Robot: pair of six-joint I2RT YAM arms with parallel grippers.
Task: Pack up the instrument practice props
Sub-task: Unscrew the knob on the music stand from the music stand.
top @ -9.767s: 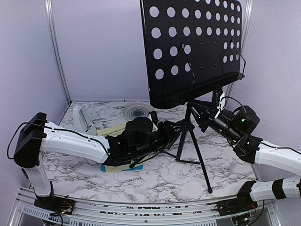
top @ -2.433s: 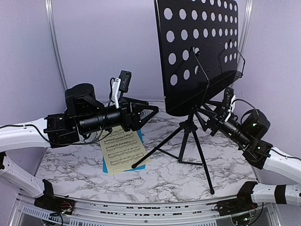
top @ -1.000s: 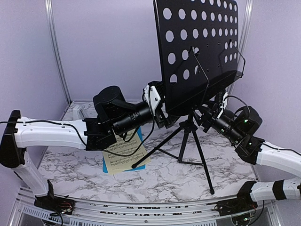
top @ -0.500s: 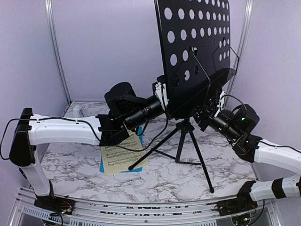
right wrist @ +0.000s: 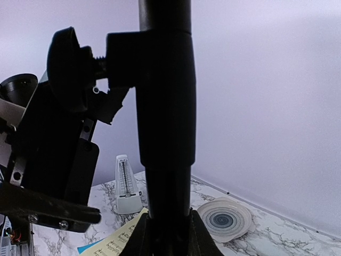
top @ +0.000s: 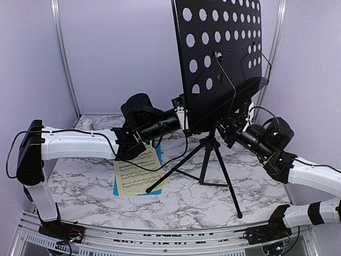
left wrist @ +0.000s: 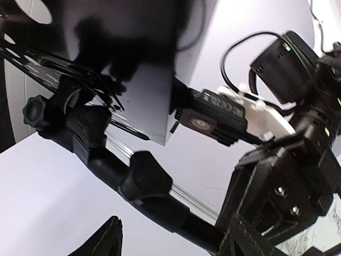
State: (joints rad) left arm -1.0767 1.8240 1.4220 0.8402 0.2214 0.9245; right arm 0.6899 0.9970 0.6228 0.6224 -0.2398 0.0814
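Metronome: the small white pyramid metronome stands upright at the back left of the marbled bench, near the wall and well apart from both end effectors.

Sheet music: a yellow page lies flat on a blue page on the bench. Both sit beneath the left arm, below and to the left of its end effector.

Left end effector: the left end effector hangs well above the bench at the lower left edge of the stand's punched desk. Its jaws are spread, and one fingertip shows clear of the post, with nothing clamped.

Music stand: the black music stand rises on spread tripod legs right of centre. Its hole-punched desk towers over both arms, and its post runs between the two end effectors.

Right end effector: the right end effector is clenched on the stand's post, below the desk and above the tripod hub. A clamp knob sits on the post above the grip.

Plate: a pale plate with a dark swirl lies at the back of the bench, to the right of the metronome in the right wrist view.
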